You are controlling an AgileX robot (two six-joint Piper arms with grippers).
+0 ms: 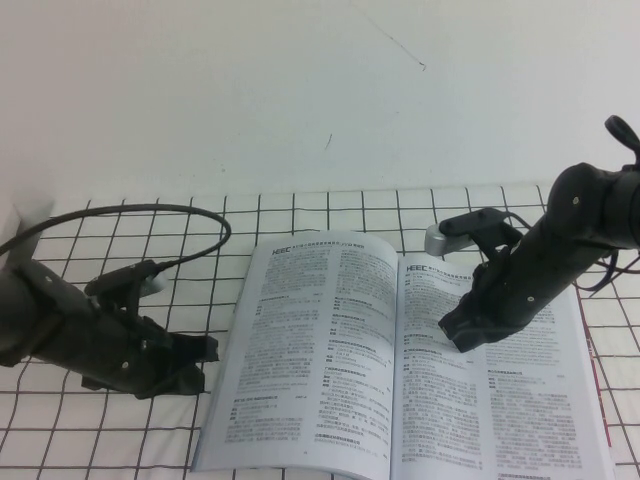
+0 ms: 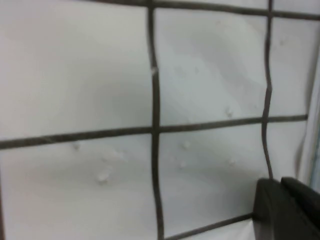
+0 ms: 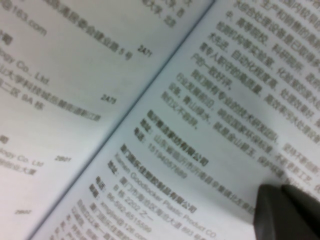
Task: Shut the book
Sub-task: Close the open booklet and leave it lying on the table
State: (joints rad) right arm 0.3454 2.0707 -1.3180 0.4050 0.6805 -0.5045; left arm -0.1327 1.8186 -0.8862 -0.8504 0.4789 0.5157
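An open book (image 1: 330, 350) with printed text lies flat on the gridded cloth in the middle of the table. My right gripper (image 1: 460, 330) is shut and sits low over the book's right page, close to the spine; its dark fingertips (image 3: 287, 212) rest just above the printed lines of that page (image 3: 210, 125). My left gripper (image 1: 200, 355) is shut, low over the cloth just left of the book's left edge. Its fingers (image 2: 285, 210) show over bare grid cloth.
A white cloth with a black grid (image 1: 300, 215) covers the table. A black cable (image 1: 190, 212) loops behind the left arm. A red strip of cover (image 1: 598, 385) shows along the book's right edge. A white wall stands behind.
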